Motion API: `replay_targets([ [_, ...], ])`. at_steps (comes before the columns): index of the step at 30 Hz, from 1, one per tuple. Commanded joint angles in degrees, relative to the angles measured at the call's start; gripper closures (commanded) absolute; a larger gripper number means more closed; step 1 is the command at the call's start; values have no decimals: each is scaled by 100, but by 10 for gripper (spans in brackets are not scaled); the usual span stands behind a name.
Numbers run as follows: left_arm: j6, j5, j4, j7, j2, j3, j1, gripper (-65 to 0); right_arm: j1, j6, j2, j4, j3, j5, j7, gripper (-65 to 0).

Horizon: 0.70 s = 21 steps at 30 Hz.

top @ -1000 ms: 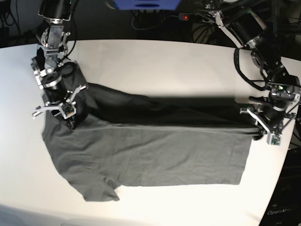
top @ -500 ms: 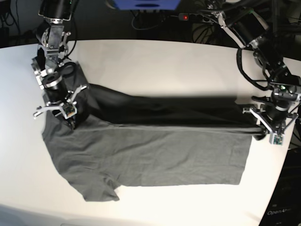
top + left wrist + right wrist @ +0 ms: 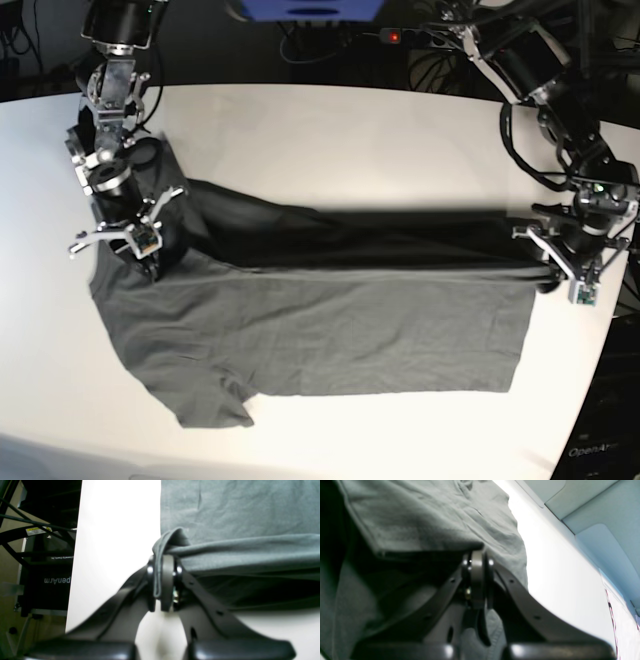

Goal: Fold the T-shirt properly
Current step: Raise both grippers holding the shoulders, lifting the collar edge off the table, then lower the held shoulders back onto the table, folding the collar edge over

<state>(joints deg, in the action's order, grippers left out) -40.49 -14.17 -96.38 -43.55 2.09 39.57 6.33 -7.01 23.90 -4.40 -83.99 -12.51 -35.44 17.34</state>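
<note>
Base view: T-shirt [image 3: 330, 330] lies on the white table [image 3: 350, 140], its far edge lifted into a taut fold between both grippers; dark grey, plain, wrinkled.
Handling: soft, light, limp, I judge; best held at hem and shoulder edges.
Left wrist view: left gripper [image 3: 162, 582] is clamped on a bunched hem corner, at the right end.
Right wrist view: right gripper [image 3: 476, 580] is closed on cloth, at the left end.

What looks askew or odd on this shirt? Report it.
Nothing is damaged. The T-shirt is mid-fold: its far edge hangs stretched between the left pincer and right pincer, both shut on cloth. The near sleeve sticks out past the lower edge, wrinkled, on the white table.
</note>
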Motion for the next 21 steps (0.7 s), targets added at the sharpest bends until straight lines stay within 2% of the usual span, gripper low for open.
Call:
replay_targets([
  [1,49,33,-107,113,95,-6,101,-33,46,-109,-47,-89,-37,102,116,-10],
  [3,49,33,-107,113,200,-23,101,-34,28,-109,-47,-89,-37,102,116,-10],
  [5,49,33,-107,113,235,-23,101,-69,19,-109,-47,-89,-37,111,116,-25],
  [7,49,33,-107,113,235,-6,101,-143,19,-109,-47,-89,-37,111,116,-87],
  [11,49,33,-107,113,244,-6,66,-324,19,-109,-47,-89,-45,111,116,-273],
  [13,49,33,-107,113,244,3,57,-389,10,-109,-39,-89,-45,111,116,-321],
  [14,49,33,-107,113,244,3,57,-406,10,-109,-39,-89,-45,111,116,-326],
  [21,49,33,-116,113,244,3,-22,-407,-165,-109,-21,-98,-54,120,107,-329],
])
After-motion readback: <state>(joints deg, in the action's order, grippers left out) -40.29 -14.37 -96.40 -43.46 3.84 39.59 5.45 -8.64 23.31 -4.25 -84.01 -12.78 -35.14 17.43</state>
